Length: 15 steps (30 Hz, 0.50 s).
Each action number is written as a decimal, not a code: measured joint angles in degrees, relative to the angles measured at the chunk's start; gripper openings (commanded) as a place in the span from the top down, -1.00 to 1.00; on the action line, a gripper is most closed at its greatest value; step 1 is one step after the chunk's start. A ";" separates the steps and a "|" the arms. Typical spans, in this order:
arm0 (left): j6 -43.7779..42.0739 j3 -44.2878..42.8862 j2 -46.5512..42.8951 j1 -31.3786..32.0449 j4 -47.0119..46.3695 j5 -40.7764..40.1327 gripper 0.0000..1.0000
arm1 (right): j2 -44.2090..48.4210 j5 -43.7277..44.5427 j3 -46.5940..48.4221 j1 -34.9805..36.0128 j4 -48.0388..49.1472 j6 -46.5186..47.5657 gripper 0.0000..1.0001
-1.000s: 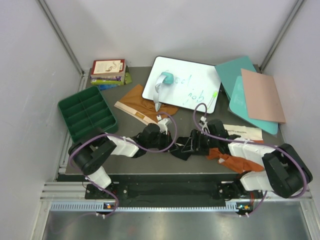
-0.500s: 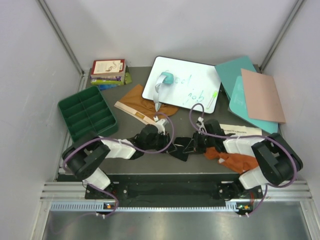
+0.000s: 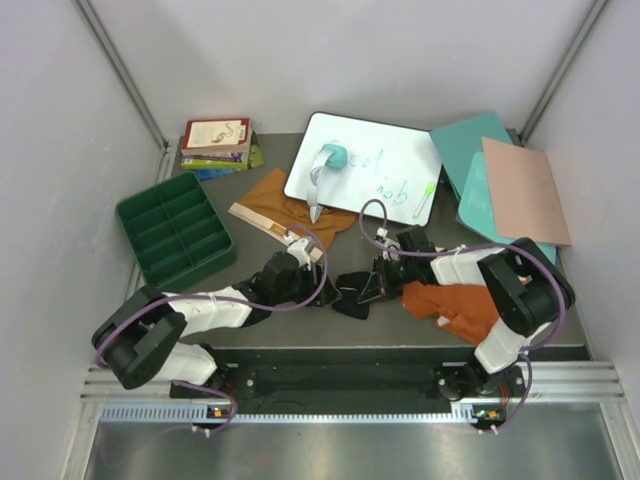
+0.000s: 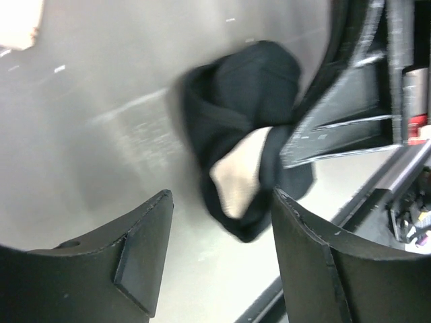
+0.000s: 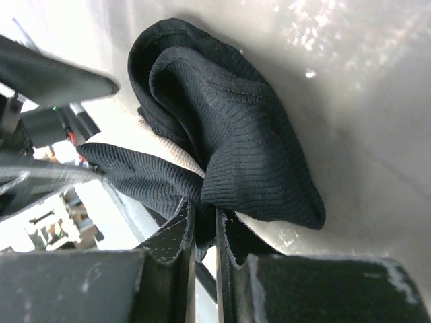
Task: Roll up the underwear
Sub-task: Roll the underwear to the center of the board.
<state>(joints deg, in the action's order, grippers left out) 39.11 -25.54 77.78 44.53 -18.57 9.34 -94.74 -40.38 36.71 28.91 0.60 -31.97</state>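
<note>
Left gripper (image 4: 222, 200) fingers (image 4: 145, 259) fill 6 o'clock edge, jaws wide apart, nothing clamped. Black underwear (image 4: 246, 101) bunched in lump at centre on grey table (image 4: 87, 108). Cream waistband (image 4: 239, 178) shows on its 6 o'clock side. Lump's lower end reaches into gap between fingertips; contact unclear. Right arm hardware (image 4: 367, 94), black, at 2 o'clock, overlaps cloth's edge. Pale blurred patch (image 4: 17, 23) at 10 o'clock corner.

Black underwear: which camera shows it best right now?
Right wrist view: the black underwear fills the frame, sharp and bunched, pinched by the right hand. The left wrist view shows it blurred and partly hidden by that hand. The top external view shows only a small dark lump.
</note>
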 measured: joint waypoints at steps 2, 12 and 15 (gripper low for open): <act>0.28 1.18 0.26 -0.76 -0.83 0.04 -0.29 | -0.83 -1.25 0.42 -0.24 -0.02 0.81 1.00; 2.43 3.32 6.14 -1.33 -11.87 1.01 -0.15 | -2.19 -4.13 0.59 -0.98 0.74 2.93 1.00; 3.02 3.67 8.39 -1.36 -15.96 1.33 -0.07 | -2.21 -4.37 0.59 -0.98 0.87 3.50 1.00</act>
<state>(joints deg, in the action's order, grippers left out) 42.13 -21.87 86.17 43.18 -34.52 10.68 -96.95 -44.75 37.30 27.92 1.48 -28.47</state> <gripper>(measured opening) 0.574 0.077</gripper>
